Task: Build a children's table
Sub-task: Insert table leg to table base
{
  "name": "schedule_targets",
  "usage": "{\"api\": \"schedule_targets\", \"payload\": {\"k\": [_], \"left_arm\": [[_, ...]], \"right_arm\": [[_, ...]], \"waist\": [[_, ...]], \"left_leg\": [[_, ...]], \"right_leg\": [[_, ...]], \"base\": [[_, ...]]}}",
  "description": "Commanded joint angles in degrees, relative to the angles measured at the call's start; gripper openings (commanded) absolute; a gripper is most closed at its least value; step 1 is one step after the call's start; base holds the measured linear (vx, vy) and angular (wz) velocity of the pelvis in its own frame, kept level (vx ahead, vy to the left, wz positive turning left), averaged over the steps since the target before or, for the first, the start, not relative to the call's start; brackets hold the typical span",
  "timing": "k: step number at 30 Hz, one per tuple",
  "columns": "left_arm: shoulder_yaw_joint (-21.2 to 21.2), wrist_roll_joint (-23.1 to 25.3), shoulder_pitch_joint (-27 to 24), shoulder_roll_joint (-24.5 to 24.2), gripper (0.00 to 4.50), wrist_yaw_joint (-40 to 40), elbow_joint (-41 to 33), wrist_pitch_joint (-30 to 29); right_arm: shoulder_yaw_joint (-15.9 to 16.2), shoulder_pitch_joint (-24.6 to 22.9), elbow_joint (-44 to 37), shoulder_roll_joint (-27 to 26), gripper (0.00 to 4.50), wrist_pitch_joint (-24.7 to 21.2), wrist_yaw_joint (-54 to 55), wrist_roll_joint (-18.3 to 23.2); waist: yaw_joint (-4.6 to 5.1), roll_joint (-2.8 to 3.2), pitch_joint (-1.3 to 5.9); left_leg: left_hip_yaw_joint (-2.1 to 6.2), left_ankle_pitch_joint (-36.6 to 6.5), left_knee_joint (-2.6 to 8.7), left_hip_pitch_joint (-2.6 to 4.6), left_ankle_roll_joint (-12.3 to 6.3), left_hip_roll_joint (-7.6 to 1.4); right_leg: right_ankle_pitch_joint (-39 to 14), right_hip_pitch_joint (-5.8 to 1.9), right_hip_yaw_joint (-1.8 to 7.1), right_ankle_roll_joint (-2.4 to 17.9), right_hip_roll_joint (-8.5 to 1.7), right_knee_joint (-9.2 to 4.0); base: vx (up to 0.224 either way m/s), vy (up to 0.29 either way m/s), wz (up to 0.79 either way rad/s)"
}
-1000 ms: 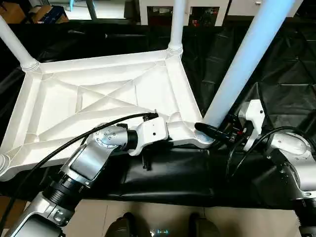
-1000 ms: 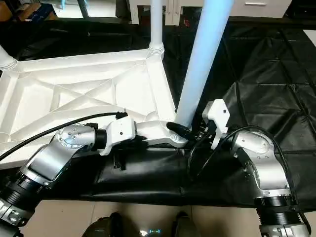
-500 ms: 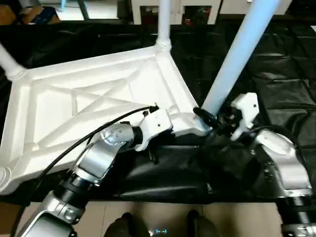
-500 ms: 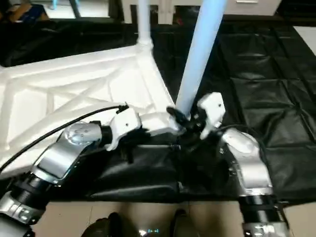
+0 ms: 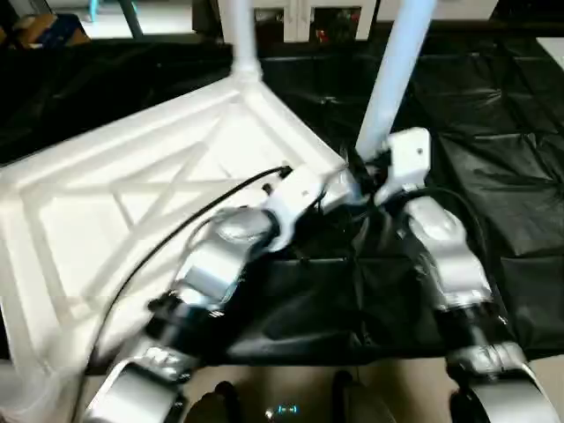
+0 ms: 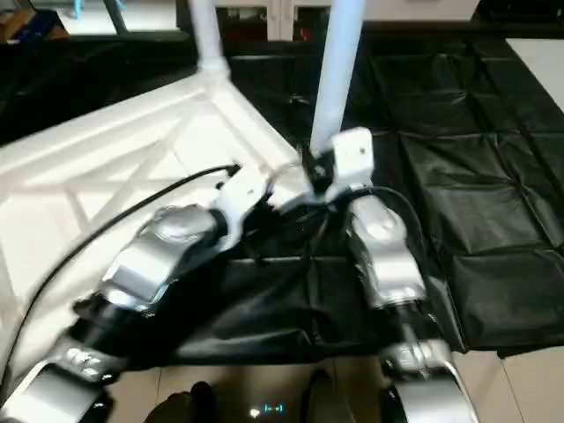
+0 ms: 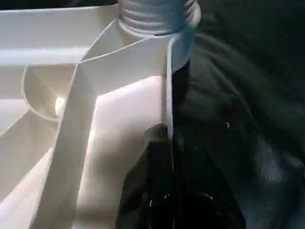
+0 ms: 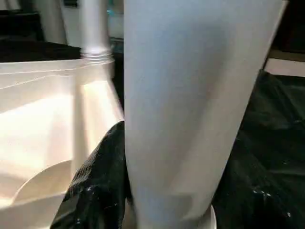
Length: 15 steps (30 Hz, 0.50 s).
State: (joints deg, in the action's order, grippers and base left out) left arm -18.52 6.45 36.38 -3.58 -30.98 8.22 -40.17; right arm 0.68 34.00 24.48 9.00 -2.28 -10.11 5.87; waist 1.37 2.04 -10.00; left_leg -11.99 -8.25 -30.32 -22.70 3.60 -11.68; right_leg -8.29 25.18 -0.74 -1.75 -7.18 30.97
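Fingers, left gripper (image 7: pixel 167 191): closed on the rim of the top (image 5: pixel 115 203), one black finger (image 7: pixel 143 186) lying inside against the wall, near the corner socket.

Fingers, right gripper (image 8: pixel 157 191): set either side of the near leg (image 5: pixel 397 70) at its base; one finger (image 8: pixel 97 186) shows pressed to the tube, so judged gripping the leg.

Top: white, upside down on a black sheet (image 5: pixel 520 150), ribbed underside up, X-ribs plain in the head views.

Far leg (image 5: pixel 236 31): upright in the far corner socket, threaded collar seated on it.

Near leg: upright, leaning slightly, its foot in the near right corner socket between the two grippers. Whether fully home cannot be told.

Left corners: blurred and partly off the edge; legs there cannot be made out.

Progress, as judged: two legs stand in their sockets, the second under the right gripper's hold and likely in the act of being seated or tightened. Left to do, as far as shown: finish this leg, confirm or fit the left pair, turn the table upright.
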Motion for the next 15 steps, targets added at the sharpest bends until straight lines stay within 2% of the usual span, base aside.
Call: {"api": "schedule_targets", "payload": {"k": [1, 2, 7, 8, 11, 15], "left_arm": [[-2.89, -2.31, 0.24, 3.40, 0.00, -0.83, -4.37, -2.11], [-2.89, -2.31, 0.24, 3.40, 0.00, -0.83, -4.37, -2.11], [-2.73, -1.67, 0.44, 3.25, 0.00, -0.40, -4.14, -1.58], [-2.60, -1.65, 0.45, 2.82, 0.00, -0.66, -4.13, -1.46], [-2.58, -1.65, 0.41, 2.11, 0.00, -1.21, -4.14, -0.92], [-2.74, -1.72, 0.16, 1.18, 0.00, -1.48, -4.42, -0.55]], "right_arm": [[-1.12, -3.32, 15.46, 0.81, 1.88, -5.48, 7.84, -5.22], [-1.12, -3.32, 15.46, 0.81, 1.88, -5.48, 7.84, -5.22], [-1.30, -2.20, 17.23, -0.56, 1.88, -3.15, 9.61, -5.07], [-1.31, -2.13, 17.40, -0.46, 1.88, -2.71, 9.24, -4.93], [-1.59, -2.03, 17.37, -0.38, 1.88, -2.01, 8.15, -4.25], [-1.77, -1.93, 17.09, 0.18, 1.88, 0.01, 5.74, -3.12]], "waist": [[-0.29, 0.07, 2.82], [-0.29, -0.05, 2.91], [-0.49, 0.33, 2.89], [-0.50, 0.17, 2.86], [-0.47, 0.24, 2.69], [-0.43, 0.27, 2.77]], "left_leg": [[0.22, -19.02, 3.58, 0.70, 0.01, -0.06], [0.20, -17.95, 3.44, 0.55, -0.51, 0.09], [0.08, -15.34, 3.23, 0.66, -1.73, -0.01], [0.08, -16.12, 3.27, 0.66, -1.71, -0.02], [0.20, -18.57, 3.43, 0.80, -1.25, -0.08], [0.35, -17.89, 3.40, 0.68, -1.04, -0.11]], "right_leg": [[-11.06, -1.88, -0.28, 9.86, 0.76, -2.84], [-9.54, -2.09, -0.39, 10.14, 0.90, -2.69], [-5.12, -2.26, -0.47, 11.60, 1.02, -2.32], [-5.95, -2.33, -0.49, 11.62, 1.03, -2.39], [-10.00, -2.16, -0.42, 11.02, 1.00, -2.73], [-9.10, -2.24, -0.37, 11.06, 1.00, -2.56]], "base": [[0.000, 0.000, 0.00], [0.000, 0.000, 0.00], [0.000, 0.000, 0.00], [0.000, 0.000, 0.00], [0.000, 0.000, 0.00], [0.000, 0.000, 0.00]]}}
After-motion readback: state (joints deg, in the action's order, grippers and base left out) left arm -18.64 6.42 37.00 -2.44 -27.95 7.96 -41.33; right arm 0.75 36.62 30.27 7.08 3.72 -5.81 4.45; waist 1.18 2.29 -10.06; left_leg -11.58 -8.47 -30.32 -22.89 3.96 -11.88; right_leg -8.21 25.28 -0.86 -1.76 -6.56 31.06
